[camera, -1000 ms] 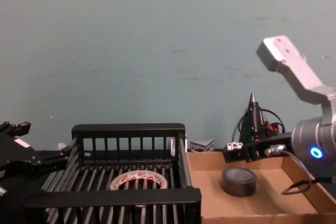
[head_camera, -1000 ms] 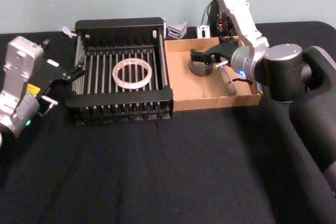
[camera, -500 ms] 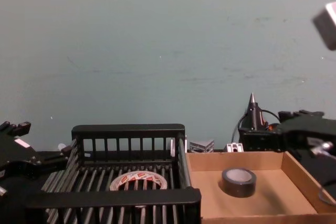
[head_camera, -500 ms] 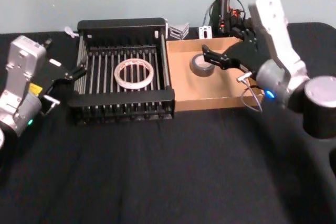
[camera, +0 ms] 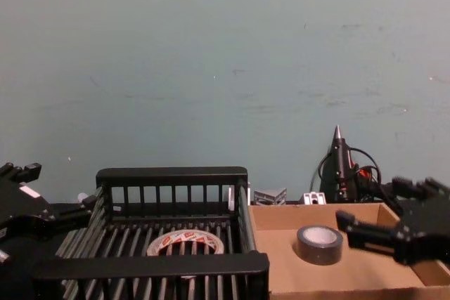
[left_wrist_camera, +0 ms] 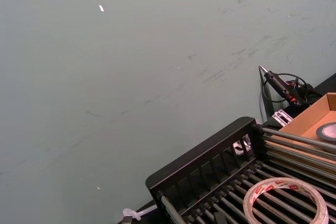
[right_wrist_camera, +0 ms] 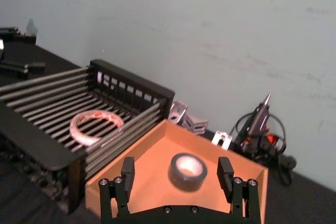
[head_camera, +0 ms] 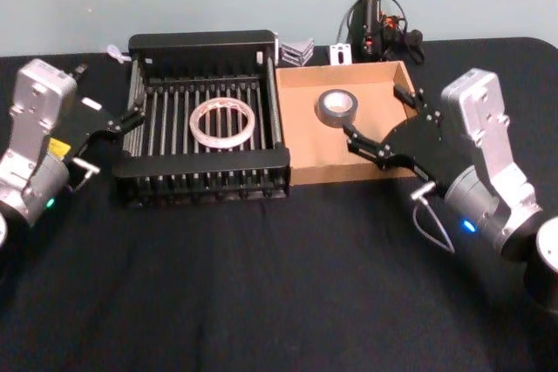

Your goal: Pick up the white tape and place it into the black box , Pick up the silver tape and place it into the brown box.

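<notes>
The white tape (head_camera: 221,122) lies flat on the slatted floor of the black box (head_camera: 200,163), seen too in the chest view (camera: 185,244) and the left wrist view (left_wrist_camera: 286,200). The silver tape (head_camera: 336,106) rests on the floor of the brown box (head_camera: 331,150), also seen from the right wrist (right_wrist_camera: 187,170) and the chest (camera: 320,243). My right gripper (head_camera: 373,119) hangs open and empty at the brown box's near right corner, drawn back from the silver tape. My left gripper (head_camera: 106,93) is parked open just left of the black box.
A glue gun with tangled cables (head_camera: 370,15) stands behind the brown box. Small metal brackets (head_camera: 296,50) lie behind the gap between the boxes. The black cloth (head_camera: 261,285) in front of both boxes gives free room.
My right gripper moved away from the silver tape, which stays in the brown box. The right arm pulled back toward the near right. The left arm stayed still.
</notes>
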Tool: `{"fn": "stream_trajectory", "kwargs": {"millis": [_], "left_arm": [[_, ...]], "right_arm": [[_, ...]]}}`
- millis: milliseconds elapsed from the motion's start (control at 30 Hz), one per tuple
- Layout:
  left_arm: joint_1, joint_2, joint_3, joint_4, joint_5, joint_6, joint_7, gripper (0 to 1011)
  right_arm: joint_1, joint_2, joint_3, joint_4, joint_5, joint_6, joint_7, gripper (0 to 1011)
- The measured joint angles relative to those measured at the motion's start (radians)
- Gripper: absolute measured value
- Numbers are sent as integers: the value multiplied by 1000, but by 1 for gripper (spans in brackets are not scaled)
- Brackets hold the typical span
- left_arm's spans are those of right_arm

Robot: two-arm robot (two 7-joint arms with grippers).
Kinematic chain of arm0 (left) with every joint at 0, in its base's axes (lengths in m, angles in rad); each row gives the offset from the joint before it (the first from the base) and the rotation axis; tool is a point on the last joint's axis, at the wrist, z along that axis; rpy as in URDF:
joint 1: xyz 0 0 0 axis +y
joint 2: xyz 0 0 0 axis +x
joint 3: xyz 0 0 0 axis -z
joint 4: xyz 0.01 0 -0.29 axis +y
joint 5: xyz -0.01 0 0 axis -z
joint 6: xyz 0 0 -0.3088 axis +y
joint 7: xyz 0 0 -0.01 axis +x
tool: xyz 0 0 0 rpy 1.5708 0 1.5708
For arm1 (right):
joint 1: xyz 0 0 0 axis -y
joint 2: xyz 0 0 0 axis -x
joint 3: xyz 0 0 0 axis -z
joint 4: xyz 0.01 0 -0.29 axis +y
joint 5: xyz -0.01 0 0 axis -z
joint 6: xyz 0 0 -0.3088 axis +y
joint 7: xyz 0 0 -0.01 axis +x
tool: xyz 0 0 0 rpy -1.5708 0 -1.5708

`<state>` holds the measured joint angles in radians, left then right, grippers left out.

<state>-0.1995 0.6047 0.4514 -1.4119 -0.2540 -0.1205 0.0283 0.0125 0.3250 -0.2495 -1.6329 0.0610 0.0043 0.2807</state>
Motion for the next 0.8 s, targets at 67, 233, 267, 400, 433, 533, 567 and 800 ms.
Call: {"fn": "stream_trajectory", "kwargs": {"millis": [67,233,267,400,433,533,567,800], "left_arm": [[0,0,0,0,0,0,0,1002],[0,0,0,0,0,0,0,1001],[0,0,0,0,0,0,0,1001],[0,0,0,0,0,0,0,1001],[0,0,0,0,0,0,0,1001],[0,0,0,0,0,0,0,1001],[0,0,0,0,0,0,0,1001],[0,0,0,0,0,0,0,1001]], "right_arm": [[-9,-2,-1,8,0,-4,0,1003],[-19,-10,-2,19,8,-7,0,1003],[-21,-12,-2,21,10,-7,0,1003],[-21,-11,-2,22,10,-8,0,1003],[-21,-11,-2,22,10,-8,0,1003],[-21,-11,-2,21,10,-8,0,1003],[-21,-11,-2,21,10,-8,0,1003],[-21,-10,-2,20,10,-9,0,1002]]}}
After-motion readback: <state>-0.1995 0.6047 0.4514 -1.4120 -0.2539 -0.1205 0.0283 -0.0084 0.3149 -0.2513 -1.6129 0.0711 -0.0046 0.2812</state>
